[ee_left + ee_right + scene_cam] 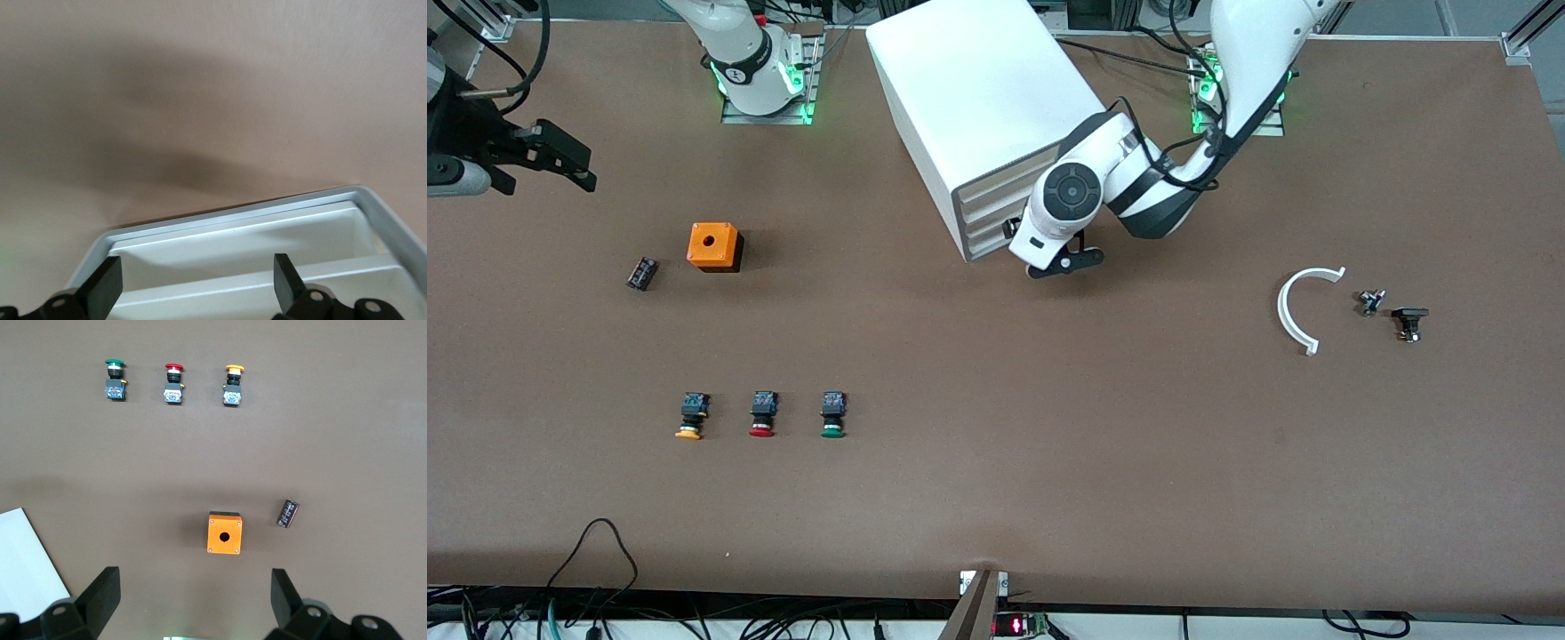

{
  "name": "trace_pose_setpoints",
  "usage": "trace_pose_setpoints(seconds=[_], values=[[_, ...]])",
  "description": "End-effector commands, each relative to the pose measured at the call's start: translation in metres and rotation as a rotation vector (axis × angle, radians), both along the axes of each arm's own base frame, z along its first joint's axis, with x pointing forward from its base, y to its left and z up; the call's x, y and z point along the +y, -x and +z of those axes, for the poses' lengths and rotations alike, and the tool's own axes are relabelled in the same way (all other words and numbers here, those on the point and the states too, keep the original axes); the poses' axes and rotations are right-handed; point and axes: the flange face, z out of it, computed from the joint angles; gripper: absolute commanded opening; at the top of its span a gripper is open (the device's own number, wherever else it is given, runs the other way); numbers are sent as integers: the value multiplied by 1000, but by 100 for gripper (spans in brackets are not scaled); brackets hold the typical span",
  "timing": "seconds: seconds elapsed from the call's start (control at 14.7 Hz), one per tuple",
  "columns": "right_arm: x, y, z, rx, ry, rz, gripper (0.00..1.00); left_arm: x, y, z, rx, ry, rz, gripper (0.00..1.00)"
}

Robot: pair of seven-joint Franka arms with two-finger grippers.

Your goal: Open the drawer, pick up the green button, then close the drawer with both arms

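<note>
Left black two-finger gripper (1064, 262), jaws apart, hangs mid-frame before the white box cabinet's (978, 98) drawers; right black gripper (560, 160), also apart, waits upper left.

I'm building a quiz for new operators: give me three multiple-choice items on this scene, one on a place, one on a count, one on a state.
1. Where is the left gripper?
A. at the cabinet's drawer fronts
B. over the orange box
C. over the white arc

2. How many mushroom-cap buttons lie in the row?
A. two
B. three
C. five

3. How are the right gripper's fingers?
A. shut on the green button
B. shut on nothing
C. open

Answers: 1 A, the left wrist view shows a drawer just past its fingers. 2 B, yellow, red and green caps. 3 C, a wide gap shows between them, nothing held.
</note>
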Motion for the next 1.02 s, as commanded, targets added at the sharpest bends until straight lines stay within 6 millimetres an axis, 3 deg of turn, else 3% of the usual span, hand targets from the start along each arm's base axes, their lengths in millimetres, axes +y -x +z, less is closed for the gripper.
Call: trace_pose_setpoints(seconds=[0.0,0.14,0.41,0.54,0.61,0.75,0.95], values=[[0,-3,-3,2,-7,19,100,31,-38,44,-6,12,-61,100],[0,-2,-2,2,-9,2,100,47,-57,76,-59,27,-73,100],[-2,0,6,-4,-15,-6,100,104,-93,139,-169,79,-140,100],[0,0,15,-23,-17,-2,100,134,-105,161,-213,95,-190,100],[0,-2,19,-33,-18,1,100,152,-106,177,-232,84,-236,100],[1,-2,17,-25,-17,18,100,209,-116,214,-304,67,-333,100],[2,2,21,-17,-16,10,100,270,-116,251,-348,60,-469,100]])
